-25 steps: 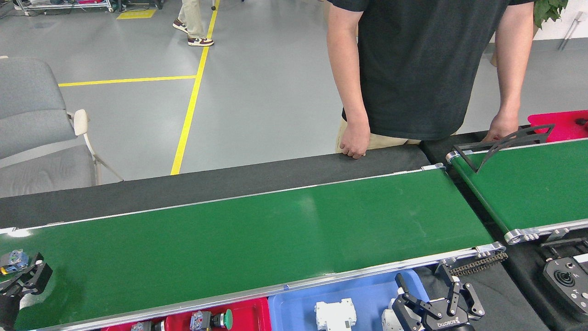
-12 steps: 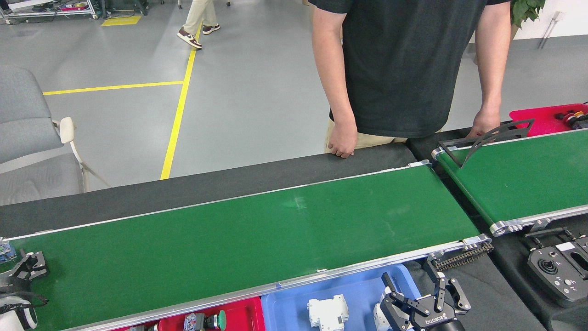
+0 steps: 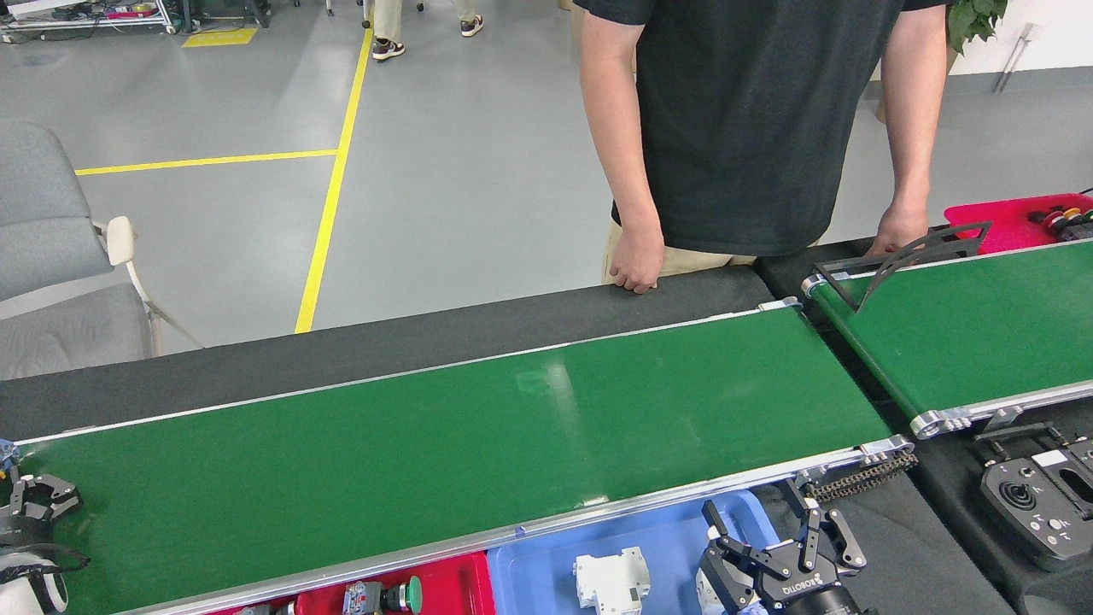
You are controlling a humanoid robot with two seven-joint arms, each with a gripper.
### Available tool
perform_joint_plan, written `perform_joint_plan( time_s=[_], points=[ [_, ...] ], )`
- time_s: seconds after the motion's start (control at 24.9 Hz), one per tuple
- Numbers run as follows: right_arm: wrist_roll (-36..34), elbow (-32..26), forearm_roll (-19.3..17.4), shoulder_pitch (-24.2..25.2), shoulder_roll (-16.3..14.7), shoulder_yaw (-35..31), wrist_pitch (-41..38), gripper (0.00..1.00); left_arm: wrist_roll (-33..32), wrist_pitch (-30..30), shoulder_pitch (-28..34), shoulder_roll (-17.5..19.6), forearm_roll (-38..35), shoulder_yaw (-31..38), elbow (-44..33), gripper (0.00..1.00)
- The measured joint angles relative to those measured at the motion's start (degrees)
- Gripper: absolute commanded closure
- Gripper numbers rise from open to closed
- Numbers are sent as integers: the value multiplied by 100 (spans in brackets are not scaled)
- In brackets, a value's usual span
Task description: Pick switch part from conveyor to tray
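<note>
Since the earlier frame, left gripper has drawn back off the conveyor, a blue switch part between its jaws. Right gripper hangs open over the blue tray beside a white switch part. Risk: that part gets knocked; belt carries none.

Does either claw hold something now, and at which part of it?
The left claw has a blue switch part between its fingers. The right claw is open over the blue tray; the left claw is at the conveyor's left end.
</note>
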Motion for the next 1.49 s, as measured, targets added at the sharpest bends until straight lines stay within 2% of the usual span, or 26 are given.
perform_joint_plan(
  time_s=[0.52, 0.64, 0.76, 0.8, 0.84, 0.88, 0.92, 0.96, 1.04, 1.21, 1.33, 1.49],
  points=[
    [18, 57, 0, -103, 7, 8, 70, 0, 16, -484, 22, 2, -9, -237, -179, 92],
    [20, 57, -7, -103, 8, -33, 100, 0, -35, -1137, 222, -149, -24, -268, -1018, 92],
    [20, 57, -23, -91, 8, -183, 329, 0, -354, -1793, 649, -405, -19, -284, -2411, 90],
    [20, 57, -27, -87, 8, -207, 428, 0, -453, -1953, 782, -484, -12, -284, -2816, 86],
    [20, 51, -28, -77, 8, -216, 561, 0, -554, -2111, 958, -584, -10, -286, -3258, 70],
    [20, 25, -29, -51, 8, -219, 673, 0, -635, -2279, 1194, -698, -10, -288, -3760, 50],
    [20, -17, -29, -2, 8, -221, 757, 0, -706, -2382, 1422, -785, -9, -283, -4189, 24],
    [20, -76, -34, 62, 8, -225, 843, 0, -793, -2434, 1647, -855, -9, -267, -4578, 2],
    [20, -240, -37, 214, 8, -230, 963, 0, -903, -2474, 2113, -938, -9, -215, -5278, 0],
    [22, -457, -39, 504, 56, -232, 1093, 0, -955, -2478, 2884, -991, 10, -1, -6127, 0],
    [22, -492, -39, 669, 119, -231, 1100, 0, -955, -2477, 3309, -1008, 53, 615, -6333, 0],
    [31, -526, -45, 697, 123, -231, 1124, 0, -961, -2409, 3598, -1035, 67, 1533, -6199, 0]
  ],
)
